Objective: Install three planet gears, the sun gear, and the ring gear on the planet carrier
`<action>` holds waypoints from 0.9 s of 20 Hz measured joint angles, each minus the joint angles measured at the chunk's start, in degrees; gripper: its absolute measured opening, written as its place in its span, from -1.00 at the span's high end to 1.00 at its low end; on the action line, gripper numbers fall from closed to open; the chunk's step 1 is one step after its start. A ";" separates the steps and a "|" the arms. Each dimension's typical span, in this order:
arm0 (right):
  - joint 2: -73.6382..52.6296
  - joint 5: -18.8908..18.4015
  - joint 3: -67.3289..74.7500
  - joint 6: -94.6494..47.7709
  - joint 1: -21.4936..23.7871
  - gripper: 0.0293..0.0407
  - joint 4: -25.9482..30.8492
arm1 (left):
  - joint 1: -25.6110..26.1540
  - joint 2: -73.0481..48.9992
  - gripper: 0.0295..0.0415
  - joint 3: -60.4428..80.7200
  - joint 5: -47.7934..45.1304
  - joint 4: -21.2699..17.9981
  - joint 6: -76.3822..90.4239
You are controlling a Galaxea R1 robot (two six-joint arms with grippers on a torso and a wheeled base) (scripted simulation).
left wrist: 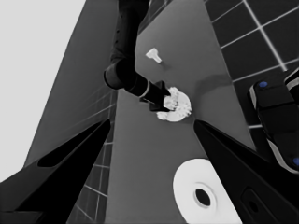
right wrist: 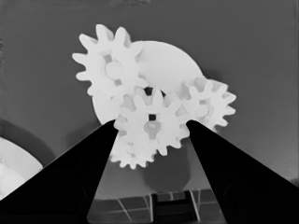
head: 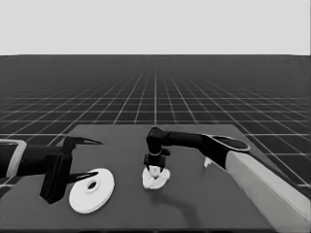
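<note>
Your right gripper clenches the centre gear over the smaller round part; misaligned teeth could jam it against neighbouring gears.

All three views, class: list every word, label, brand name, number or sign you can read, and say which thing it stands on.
None: no view shows any readable text.
The larger round white part with a centre hole, the small white toothed gears on the smaller round white part, the thin white piece and the dark table are all unmarked.
The right hand, fingers either side of the middle gear, carries no label.
</note>
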 joint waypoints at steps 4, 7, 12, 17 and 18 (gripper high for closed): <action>0.00 0.01 -0.01 2.40 -0.02 0.72 -0.02 | 0.00 0.00 -0.49 0.00 0.00 0.00 0.00; 0.00 0.00 -0.01 4.20 -0.02 0.72 -0.01 | 0.00 0.00 -0.49 0.00 0.00 0.00 0.00; -0.01 0.01 -0.02 7.20 -0.01 0.72 -0.03 | 0.00 0.00 -0.49 0.00 0.00 0.00 0.00; -0.01 0.01 -0.03 10.20 -0.08 0.71 -0.02 | 0.00 0.00 -0.49 0.00 0.00 0.00 0.00; -0.03 0.02 -0.04 10.80 -0.15 0.72 -0.02 | 0.00 0.00 -0.49 0.00 0.00 0.00 0.00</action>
